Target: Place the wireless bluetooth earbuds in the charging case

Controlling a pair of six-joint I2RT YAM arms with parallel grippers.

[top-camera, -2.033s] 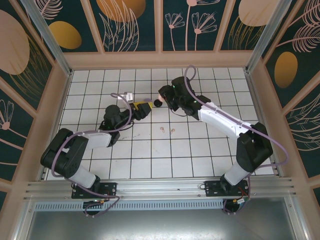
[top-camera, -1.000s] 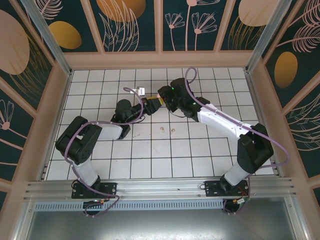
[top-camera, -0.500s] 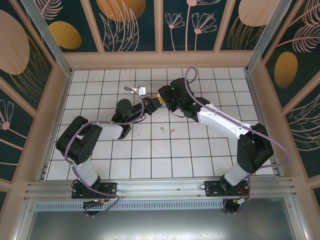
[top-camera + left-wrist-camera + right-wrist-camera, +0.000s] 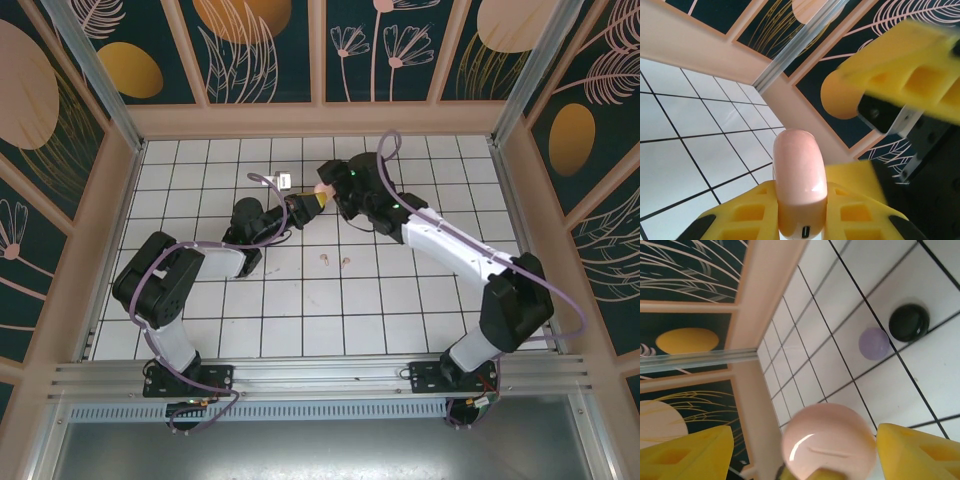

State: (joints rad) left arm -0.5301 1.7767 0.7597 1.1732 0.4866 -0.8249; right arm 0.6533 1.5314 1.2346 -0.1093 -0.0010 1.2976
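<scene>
while left gripper [image 4: 800, 220] clamps pink charging case [image 4: 800, 180], right gripper [image 4: 805, 452] gapes around it; lilac case [image 4: 875, 343], black case [image 4: 909, 322] beyond

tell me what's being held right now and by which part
The left end effector clamps the pale pink charging case by its port end; the right end effector stands open around it.

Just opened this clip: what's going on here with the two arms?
The left gripper is shut on a closed pink charging case, holding it off the tiles. The right gripper has its yellow fingers open on either side of the same case, not gripping it. Two pale pink earbuds lie loose on the tiles, nearer the arm bases.
</scene>
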